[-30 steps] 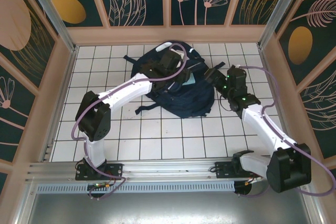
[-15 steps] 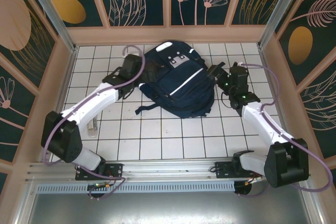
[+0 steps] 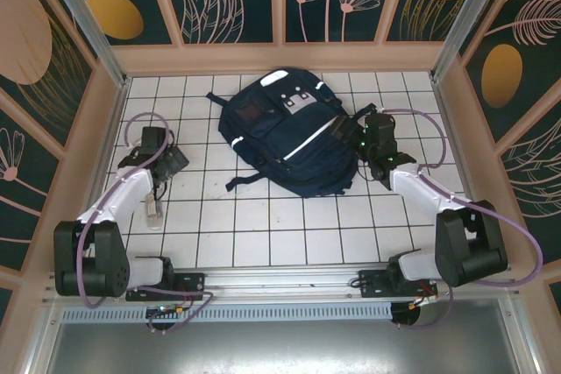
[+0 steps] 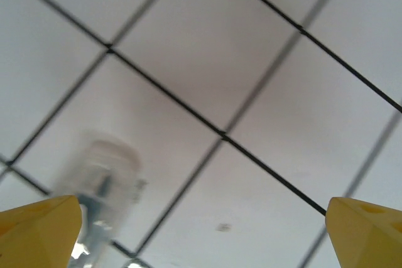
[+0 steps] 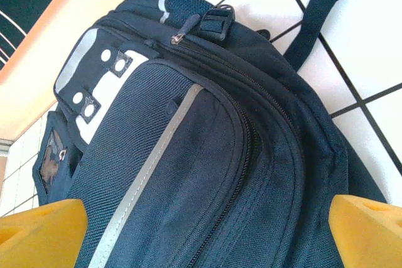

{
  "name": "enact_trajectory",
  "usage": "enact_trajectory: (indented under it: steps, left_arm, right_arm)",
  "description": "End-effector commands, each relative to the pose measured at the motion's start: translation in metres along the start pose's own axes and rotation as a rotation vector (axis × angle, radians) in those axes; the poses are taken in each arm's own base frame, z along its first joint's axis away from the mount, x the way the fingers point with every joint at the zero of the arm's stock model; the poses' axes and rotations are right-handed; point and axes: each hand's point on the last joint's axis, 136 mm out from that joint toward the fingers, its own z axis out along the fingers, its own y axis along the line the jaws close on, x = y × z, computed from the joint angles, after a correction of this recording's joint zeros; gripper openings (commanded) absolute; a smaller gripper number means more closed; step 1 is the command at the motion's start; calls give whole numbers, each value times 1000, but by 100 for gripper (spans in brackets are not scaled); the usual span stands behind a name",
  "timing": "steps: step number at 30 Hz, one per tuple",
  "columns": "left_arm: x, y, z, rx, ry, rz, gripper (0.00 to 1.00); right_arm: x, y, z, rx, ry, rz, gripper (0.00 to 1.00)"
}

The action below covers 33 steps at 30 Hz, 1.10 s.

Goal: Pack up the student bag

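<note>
1. A second ago the left gripper (image 3: 171, 162) was over the bag (image 3: 289, 133). It has since swung away to the left side of the tiled table (image 3: 289, 225) and is now well apart from the bag.
2. With that arm gone, the bag's whole top is uncovered. It lies flat at the back middle of the table, about where it lay before.
3. The right gripper (image 3: 361, 129) has stayed just beside the bag's right edge, though its arm has folded back closer to its base.
4. From above, a small clear object (image 3: 154, 208) lies on the tiles near the left arm. The left wrist camera shows it as a blur by the left finger, over bare tiles.
5. That wrist camera also shows the yellow fingertips (image 4: 38, 227) at opposite corners, so the jaws stand wide apart with nothing between them.
6. The right wrist camera looks close along the bag and picks up the grey stripe (image 5: 151, 174), a zip pull (image 5: 182, 29), the white-grey patches (image 5: 94, 73) and a strap (image 5: 320, 17) trailing over the tiles.
7. Its own fingertips are spread just as wide and hold nothing.
</note>
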Motion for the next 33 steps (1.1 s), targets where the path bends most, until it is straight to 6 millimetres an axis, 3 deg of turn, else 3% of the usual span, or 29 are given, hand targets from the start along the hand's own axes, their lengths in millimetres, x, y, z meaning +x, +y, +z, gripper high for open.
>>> enact_trajectory:
  steps: [1,5,14,17,19,22,31,33]
  left_arm:
    - [-3,34,-3,-83,-16,-87,99]
    - [3,55,6,-116,-3,-120,99]
    - [10,59,23,-62,-48,-81,99]
    - [19,45,31,23,-7,-95,99]
    - [27,17,32,184,41,-92,99]
    - [37,-3,29,303,82,-145,99]
    - [49,-32,10,386,139,-211,99]
    - [48,-27,10,333,148,-166,99]
  right_arm:
    - [3,3,4,-17,-2,-22,99]
    - [6,3,7,-22,10,-19,99]
    - [9,6,9,-38,29,-19,99]
    - [8,6,9,-38,23,-11,99]
    - [8,7,9,-44,23,-1,99]
    - [9,10,11,-59,28,12,99]
    - [17,17,22,-70,66,24,99]
    - [19,18,23,-70,73,25,99]
